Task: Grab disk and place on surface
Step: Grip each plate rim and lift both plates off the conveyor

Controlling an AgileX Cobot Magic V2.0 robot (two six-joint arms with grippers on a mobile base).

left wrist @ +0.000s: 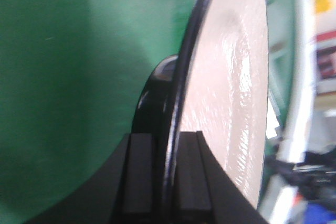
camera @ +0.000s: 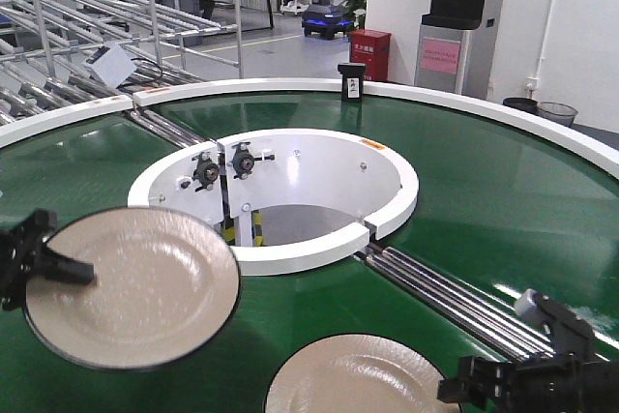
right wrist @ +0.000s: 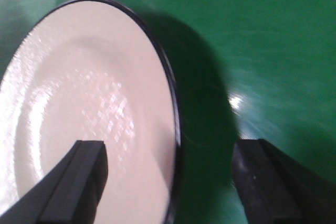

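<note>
**Holding one disk at the left, straddling another at the right**

We see the left gripper [camera: 85, 274] clamped on the rim of a cream disk [camera: 135, 287] that has a thin dark edge. From the left wrist, its two black fingers [left wrist: 139, 171] pinch that edge between them, one on the cream face and one on the dark underside. The disk is over the left part of the green belt [camera: 484, 191]. It is held up in the air, well clear of the belt.

A second disk [camera: 353, 374] lies flat on the belt at the near edge, well apart from the first. The right gripper [camera: 455, 396] is just beside it with its fingers spread wide and holding nothing. From the right wrist, one finger [right wrist: 79, 177] is over the cream face and the other is beyond the rim, over the belt. Behind both disks stands the white ring [camera: 387, 202] around the belt's central opening.
</note>
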